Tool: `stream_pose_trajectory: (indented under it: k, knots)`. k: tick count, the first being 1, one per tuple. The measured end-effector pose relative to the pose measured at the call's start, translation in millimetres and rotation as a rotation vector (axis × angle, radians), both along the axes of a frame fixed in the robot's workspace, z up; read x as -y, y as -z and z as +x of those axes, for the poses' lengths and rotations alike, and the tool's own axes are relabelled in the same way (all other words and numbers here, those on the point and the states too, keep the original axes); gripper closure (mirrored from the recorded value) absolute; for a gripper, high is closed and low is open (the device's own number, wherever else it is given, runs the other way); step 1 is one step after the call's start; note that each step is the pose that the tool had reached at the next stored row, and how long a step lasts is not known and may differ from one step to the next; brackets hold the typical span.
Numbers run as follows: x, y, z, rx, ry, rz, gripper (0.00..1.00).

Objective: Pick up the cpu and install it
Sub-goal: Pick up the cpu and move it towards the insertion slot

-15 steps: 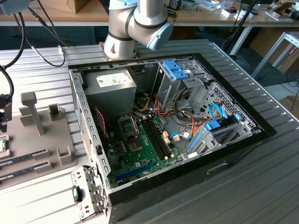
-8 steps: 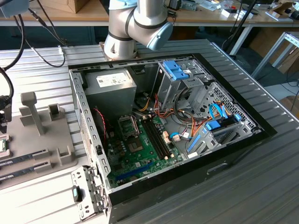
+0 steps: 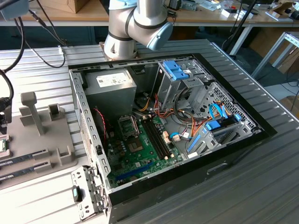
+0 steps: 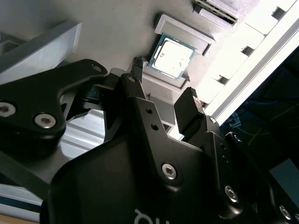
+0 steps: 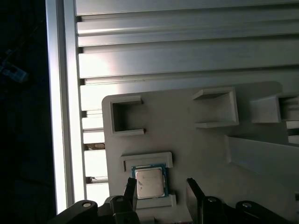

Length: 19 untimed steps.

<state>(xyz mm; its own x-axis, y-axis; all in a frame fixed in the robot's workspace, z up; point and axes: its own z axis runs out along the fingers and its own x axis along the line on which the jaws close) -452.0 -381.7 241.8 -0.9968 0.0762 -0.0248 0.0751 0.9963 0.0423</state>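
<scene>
Flat and silver-top-up in a shallow framed recess of the grey holder plate: the cpu, green rim just showing, close to the plate's edge where the ribbed aluminium table begins. Square, so no long axis to reckon with, only edges that seem to run roughly in line with the finger faces. Directly over it, apart and not touching, the gripper, part open and carrying nothing. Framed between the two fingertips in the first wrist view, yet off-centre: tight against one finger, with a clear gap to the other. Well apart from all this, toward the exterior view's right, the open computer case, with the green motherboard and its socket lying face up inside
</scene>
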Motion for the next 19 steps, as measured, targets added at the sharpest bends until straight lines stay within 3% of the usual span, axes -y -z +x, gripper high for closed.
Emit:
stream_pose_trajectory:
  k: [19]
  knots:
    - [-4.4, 8.5, -0.4, 0.0, 0.0, -0.0001, 0.46]
